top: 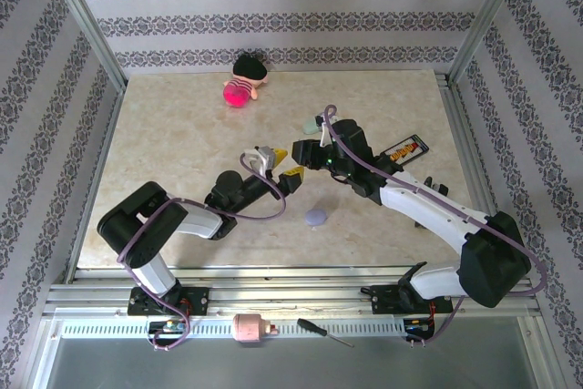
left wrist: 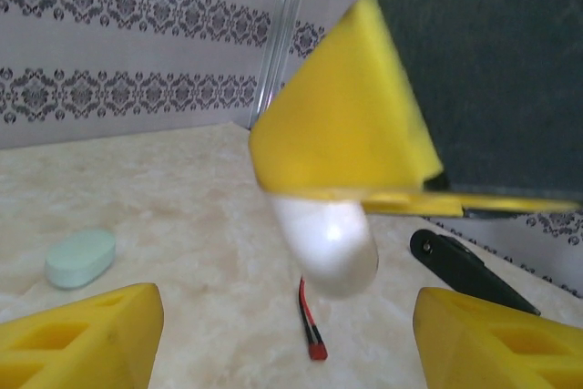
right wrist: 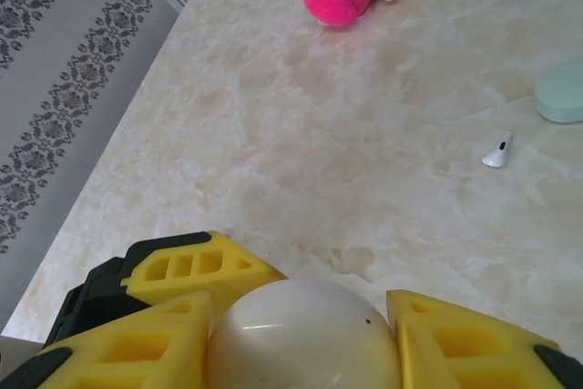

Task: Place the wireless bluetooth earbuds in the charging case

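Right gripper (right wrist: 302,321) clamps a white case (right wrist: 305,348). Left gripper (left wrist: 287,325) fingers stand apart, close to it. One earbud (right wrist: 497,150) lies on the table (right wrist: 364,134) near a mint case (right wrist: 563,93).

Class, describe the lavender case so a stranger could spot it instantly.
On the marble table, look between the left arm and right arm, toward the near edge. The lavender case lies alone; the mint case lies farther back, the white case is in the right gripper.
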